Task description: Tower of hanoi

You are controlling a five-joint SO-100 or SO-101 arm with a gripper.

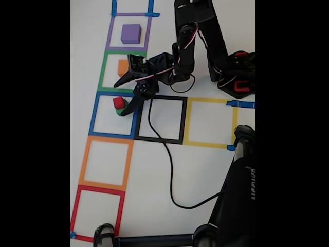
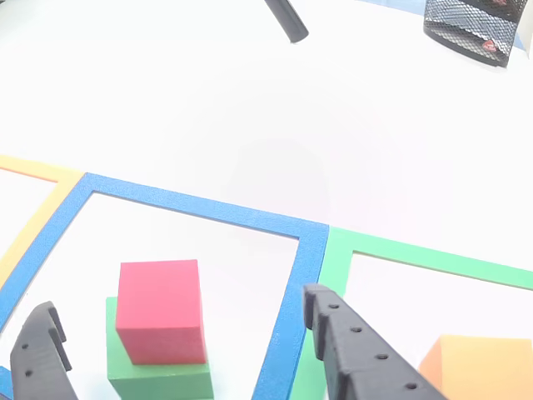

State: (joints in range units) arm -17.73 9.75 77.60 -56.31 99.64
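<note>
Hovered above the blue square (image 1: 113, 114), gripper (image 1: 125, 110) with jaws spread wide and nothing between them. Sat inside that blue square: red cube (image 1: 119, 102) stacked on green cube (image 1: 121, 111), the pair touching, red slightly off-centre on green in the other view (image 2: 159, 310). Lay between the two fingers in the other view, left finger (image 2: 40, 358) just beside the stack, right finger (image 2: 358, 350) over the blue square's right edge, well apart from the cubes. Looked as though the stack stood nearer the left finger than the right, so a centred closing would call for a small shift toward the blue square's inner side. No long axis to mind: both cubes squarish, faces roughly parallel to the blue square's edges.

Rested in the green square next to the blue square: orange cube (image 1: 122, 67), partly hidden by the arm, its corner showing in the other view (image 2: 479, 367). Stood one square further from the blue square, in the purple outline: purple cube (image 1: 130, 33).

Probably red as the next pick, being topmost.
</note>
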